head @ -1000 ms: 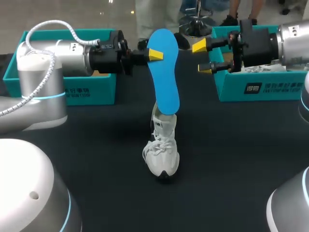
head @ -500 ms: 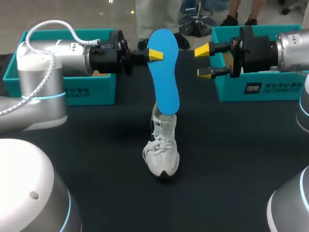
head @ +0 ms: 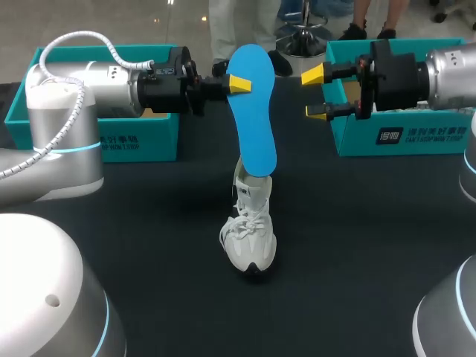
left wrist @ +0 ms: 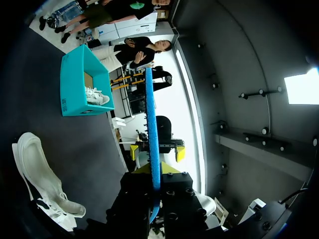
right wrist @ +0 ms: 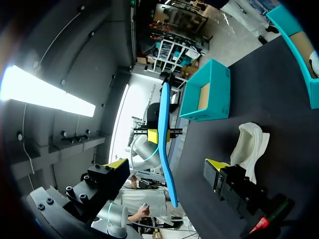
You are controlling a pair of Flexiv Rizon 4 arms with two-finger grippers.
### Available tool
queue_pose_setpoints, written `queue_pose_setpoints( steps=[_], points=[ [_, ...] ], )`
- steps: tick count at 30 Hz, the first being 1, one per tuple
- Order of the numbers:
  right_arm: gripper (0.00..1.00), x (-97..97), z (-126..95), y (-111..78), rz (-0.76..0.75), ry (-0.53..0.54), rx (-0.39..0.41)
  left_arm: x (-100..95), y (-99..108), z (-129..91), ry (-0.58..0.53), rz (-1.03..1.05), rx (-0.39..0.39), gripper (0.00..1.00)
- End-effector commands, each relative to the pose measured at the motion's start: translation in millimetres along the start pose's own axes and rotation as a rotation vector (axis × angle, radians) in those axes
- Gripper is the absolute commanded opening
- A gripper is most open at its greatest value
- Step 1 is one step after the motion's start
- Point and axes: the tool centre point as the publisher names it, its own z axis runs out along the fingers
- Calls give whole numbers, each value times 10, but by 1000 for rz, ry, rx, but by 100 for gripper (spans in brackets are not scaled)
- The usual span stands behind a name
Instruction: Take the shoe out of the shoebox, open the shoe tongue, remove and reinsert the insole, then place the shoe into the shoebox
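A blue insole [head: 251,111] hangs upright over the table, with my left gripper [head: 239,83] shut on its upper part. Its lower end sits in line with the opening of the white shoe [head: 251,223], which stands on the black table; contact cannot be judged. My right gripper [head: 314,93] is open beside the insole, a short gap away, and holds nothing. The left wrist view has the insole [left wrist: 152,129] edge-on in the gripper [left wrist: 154,172], the shoe [left wrist: 37,184] below. In the right wrist view the insole [right wrist: 167,149] stands ahead of the open gripper [right wrist: 167,167], near the shoe [right wrist: 249,144].
A teal shoebox [head: 141,141] stands at the back left under my left arm. A second teal shoebox [head: 401,137] stands at the back right behind my right gripper; the left wrist view shows this box [left wrist: 75,84] with another white shoe inside.
My right gripper has shifted slightly and its wrist has turned a little, still open. The left arm, the insole and the shoe have not moved.
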Motion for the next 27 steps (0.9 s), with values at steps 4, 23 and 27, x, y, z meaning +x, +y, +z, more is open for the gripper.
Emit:
queue_pose_setpoints(
  steps=[4,23,27],
  points=[
    [100,3,23,11,1,-2,0,54,-10,-27,-24,158,4,0],
    [100,3,23,11,1,-2,0,65,26,-44,-117,460,-37,0],
    [100,3,23,11,1,-2,0,77,32,-54,-67,451,-21,0]
  ],
)
